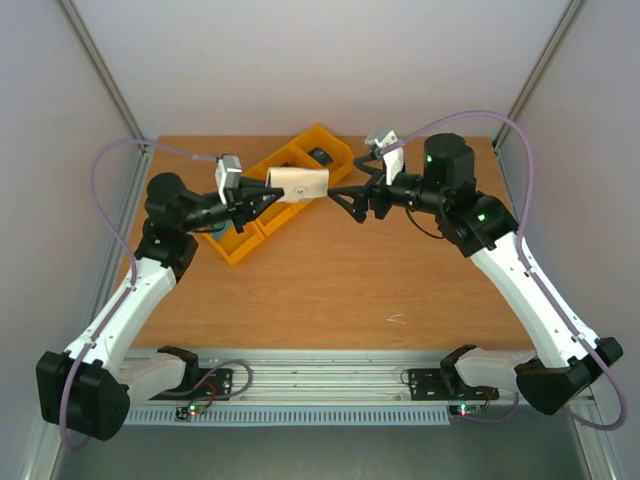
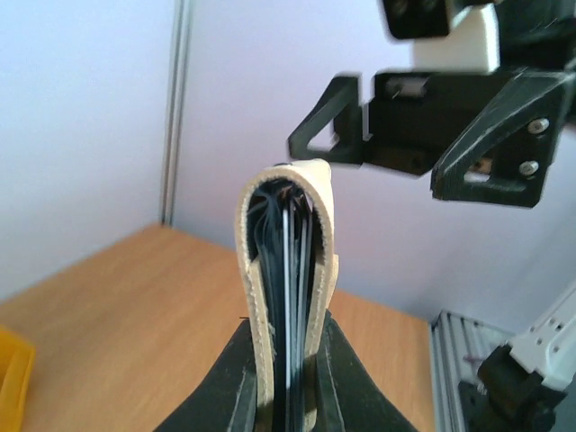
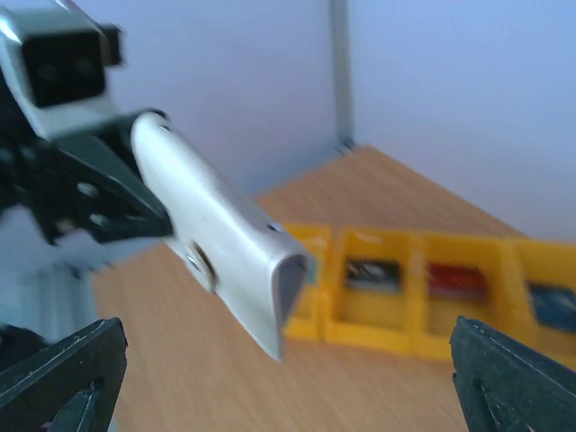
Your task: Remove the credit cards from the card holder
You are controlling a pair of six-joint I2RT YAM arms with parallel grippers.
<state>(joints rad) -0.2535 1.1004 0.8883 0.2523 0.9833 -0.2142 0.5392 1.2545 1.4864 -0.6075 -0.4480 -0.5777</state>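
Note:
The pale grey-beige card holder (image 1: 300, 183) hangs folded in the air above the yellow bins. My left gripper (image 1: 272, 193) is shut on its left end. In the left wrist view the holder (image 2: 250, 270) stands edge-on between my fingers (image 2: 225, 378), with thin dark and pale card edges (image 2: 288, 261) showing between its flaps. My right gripper (image 1: 340, 195) stands open just right of the holder, touching nothing; its view shows the holder (image 3: 225, 243) ahead of the spread jaws. A black credit card (image 3: 372, 272) and a red one (image 3: 454, 279) lie in separate bins.
A row of yellow plastic bins (image 1: 240, 250) runs diagonally across the table's back left, seen also in the right wrist view (image 3: 387, 333). Another bin holds a bluish item (image 3: 551, 306). Grey walls and frame posts enclose the wooden table (image 1: 350, 290).

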